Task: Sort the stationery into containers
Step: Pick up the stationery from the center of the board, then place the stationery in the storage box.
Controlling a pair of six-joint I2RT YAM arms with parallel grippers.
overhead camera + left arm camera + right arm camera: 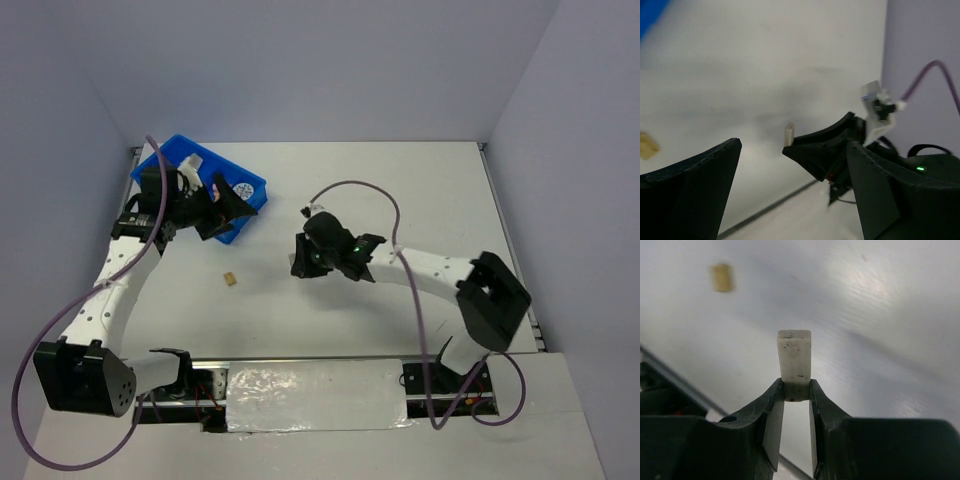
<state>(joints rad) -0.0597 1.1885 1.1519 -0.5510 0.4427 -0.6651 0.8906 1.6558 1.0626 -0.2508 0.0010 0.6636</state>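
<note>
My right gripper (796, 390) is shut on the lower end of a whitish-grey block (795, 357), which stands upright just above the white table. From above, that gripper (298, 262) is at mid-table. A tiny tan cube (231, 279) lies on the table to its left, also in the right wrist view (721, 277). The blue tray (170, 152) sits at the far left, with a patterned white disc (247, 190) and a white item (190, 160) inside. My left gripper (222, 212) hangs open at the tray's near edge, nothing between its fingers (700, 175). The left wrist view shows the block (789, 134) and cube (647, 145).
Purple cables loop from both arms over the table (350, 185). Grey walls close in the back and both sides. A strip of foil tape (315, 395) runs along the near edge between the two arm bases.
</note>
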